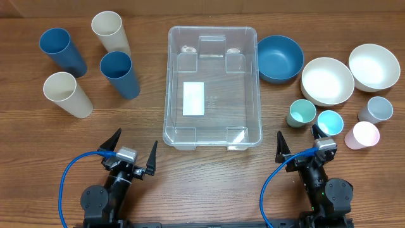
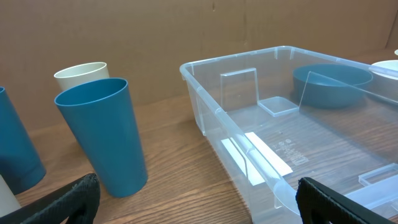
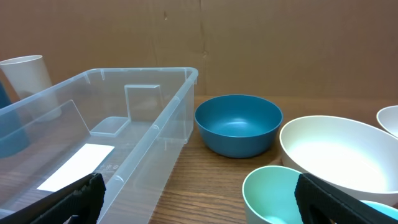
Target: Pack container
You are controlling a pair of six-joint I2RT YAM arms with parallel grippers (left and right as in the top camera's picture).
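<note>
You are in a robot test room, not a home. A left arm (image 1: pixel 104 197) and a right arm (image 1: pixel 330 190) with blue cables (image 1: pixel 64 180) sit at the edge of a wood table (image 1: pixel 209 183). A plain brown cardboard wall (image 3: pixel 280 50) stands behind it. Plastic cups (image 1: pixel 119 73) and bowls (image 1: pixel 326 80) are set out in neat groups.

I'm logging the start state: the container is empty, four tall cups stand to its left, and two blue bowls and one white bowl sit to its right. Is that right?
Not quite: the overhead view shows one blue bowl and two white bowls to the right of the container. The rest holds: it is empty, with four tall cups to its left.
</note>
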